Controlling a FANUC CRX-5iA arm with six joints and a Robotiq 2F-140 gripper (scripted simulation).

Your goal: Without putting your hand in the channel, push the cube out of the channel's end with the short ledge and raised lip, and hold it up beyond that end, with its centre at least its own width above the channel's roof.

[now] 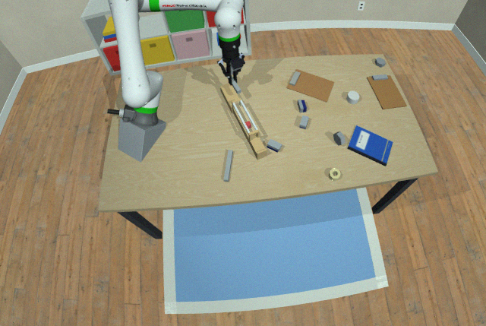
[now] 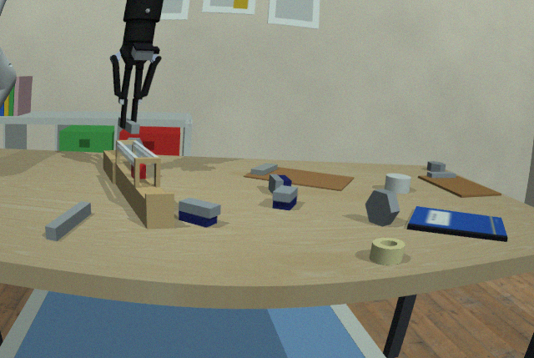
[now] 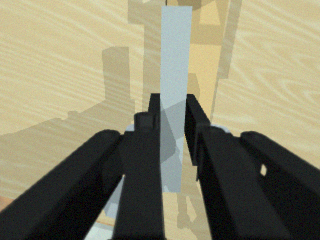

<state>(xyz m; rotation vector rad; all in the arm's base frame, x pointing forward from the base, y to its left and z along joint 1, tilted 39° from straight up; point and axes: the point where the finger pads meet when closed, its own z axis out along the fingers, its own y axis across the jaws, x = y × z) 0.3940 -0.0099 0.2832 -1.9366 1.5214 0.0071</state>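
A wooden channel (image 1: 244, 120) with a clear roof lies slantwise on the table middle; it also shows in the exterior view (image 2: 133, 181). A red cube (image 1: 247, 124) sits inside it, toward the near end, and is seen through the frame in the exterior view (image 2: 138, 170). My gripper (image 1: 234, 77) hangs just above the channel's far end, shut on a grey bar (image 1: 236, 87). In the wrist view the grey bar (image 3: 175, 75) sticks out forward between the fingers, pointing along the channel below. In the exterior view the gripper (image 2: 128, 123) holds the bar (image 2: 130, 127) a little above the roof.
A second grey bar (image 1: 228, 164) lies left of the channel's near end. A grey-and-blue block (image 1: 274, 145) sits right beside that end. Small blocks (image 1: 304, 121), a hexagonal block (image 1: 339, 137), a blue book (image 1: 370, 144), a tape ring (image 1: 334, 173) and two brown boards (image 1: 310, 84) lie to the right.
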